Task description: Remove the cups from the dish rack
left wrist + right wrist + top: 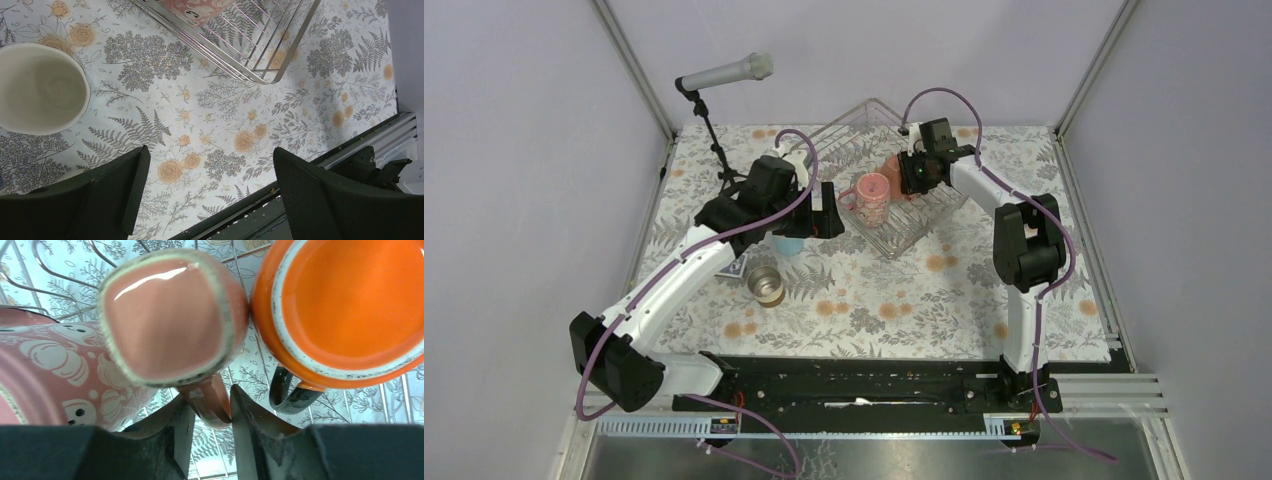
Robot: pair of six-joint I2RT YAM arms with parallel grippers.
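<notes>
The wire dish rack (914, 205) stands at the back middle. The patterned dusty-pink mug (872, 200) sits at its left side. My right gripper (907, 172) reaches into the rack. In the right wrist view, my right gripper (212, 410) is closed around the handle (210, 400) of the upturned salmon-pink mug (167, 315). The orange mug (350, 300) touches the salmon-pink mug on the right, and the dusty-pink mug (55, 375) is on the left. My left gripper (829, 215) is open and empty beside the rack. The light blue mug (789, 245) and the steel cup (766, 285) stand on the cloth.
A microphone on a black stand (719, 150) is at the back left. The rack's corner (260, 60) and a pale-inside cup (40, 87) show in the left wrist view. Side walls enclose the flowered table cloth (894, 300).
</notes>
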